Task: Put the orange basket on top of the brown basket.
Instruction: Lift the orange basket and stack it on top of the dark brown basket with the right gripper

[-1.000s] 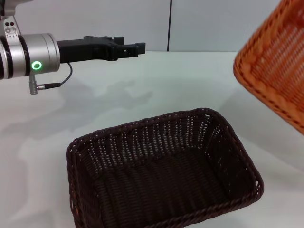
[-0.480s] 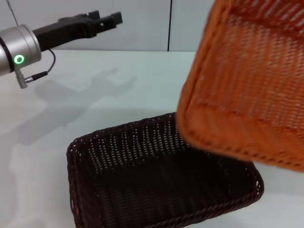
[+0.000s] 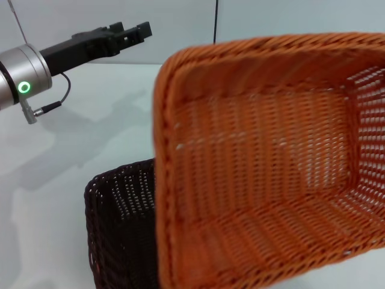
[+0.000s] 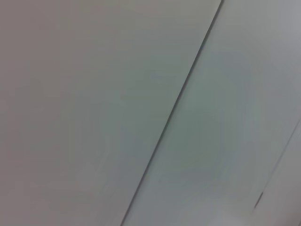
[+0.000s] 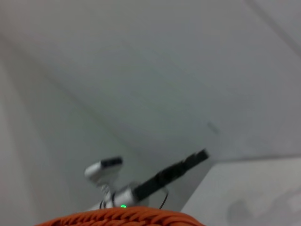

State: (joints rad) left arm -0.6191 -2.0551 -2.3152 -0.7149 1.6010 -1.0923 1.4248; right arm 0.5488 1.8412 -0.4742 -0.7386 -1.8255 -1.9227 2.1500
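The orange basket (image 3: pixel 264 174) fills the right and middle of the head view, lifted and tilted with its open side towards me. It hangs over the brown basket (image 3: pixel 120 211), of which only the left end shows on the table. My right gripper is hidden; the right wrist view shows the orange basket's braided rim (image 5: pixel 127 217) at the picture's edge. My left gripper (image 3: pixel 144 30) is raised at the far left, well clear of both baskets, holding nothing.
The white table (image 3: pixel 78 138) lies bare to the left of the brown basket. A pale wall with a dark seam (image 3: pixel 215 30) stands behind. The left arm (image 5: pixel 160 179) shows far off in the right wrist view.
The orange basket has swung from the upper right leftwards and down over the brown basket, covering most of it. The left arm rose and drew back to the left, then stayed.
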